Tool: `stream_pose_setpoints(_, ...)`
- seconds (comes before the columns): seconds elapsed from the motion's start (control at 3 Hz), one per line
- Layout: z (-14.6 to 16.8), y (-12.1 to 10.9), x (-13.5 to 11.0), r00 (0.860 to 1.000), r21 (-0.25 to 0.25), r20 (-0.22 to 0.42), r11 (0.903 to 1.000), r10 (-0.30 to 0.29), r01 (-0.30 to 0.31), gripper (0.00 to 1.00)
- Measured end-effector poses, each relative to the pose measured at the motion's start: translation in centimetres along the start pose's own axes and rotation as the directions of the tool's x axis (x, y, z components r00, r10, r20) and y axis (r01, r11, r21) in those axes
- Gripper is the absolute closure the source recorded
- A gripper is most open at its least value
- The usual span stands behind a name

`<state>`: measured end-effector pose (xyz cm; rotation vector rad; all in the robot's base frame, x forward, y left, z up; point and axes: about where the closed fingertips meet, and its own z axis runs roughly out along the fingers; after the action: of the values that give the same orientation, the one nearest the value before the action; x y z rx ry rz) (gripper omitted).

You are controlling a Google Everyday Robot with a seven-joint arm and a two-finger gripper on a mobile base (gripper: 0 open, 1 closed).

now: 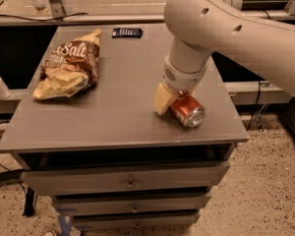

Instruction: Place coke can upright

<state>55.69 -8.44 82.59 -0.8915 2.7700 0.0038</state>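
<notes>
The coke can (188,112), red with a silver end facing the front right, lies on its side near the front right of the grey cabinet top (123,107). My gripper (174,103) hangs from the big white arm (221,28) and is down right at the can, over its rear left part and touching it. The far side of the can and of the gripper is hidden by the wrist.
A brown-and-yellow chip bag (69,70) lies at the left of the top. A small flat black device (127,32) lies at the back edge. The cabinet has drawers (130,183) below. The can is close to the front and right edges.
</notes>
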Motion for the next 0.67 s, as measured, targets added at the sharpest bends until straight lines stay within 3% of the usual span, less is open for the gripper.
stream_pose_setpoints(0.33, -0.4, -0.6, -0.7, 1.0, 0.014, 0.013, 0.9999, -0.009, 0.009, 0.63)
stream_pose_setpoints(0.67, -2.2, -2.5, -2.4, 0.997, 0.046, 0.078, 0.9987, -0.027, 0.023, 0.87)
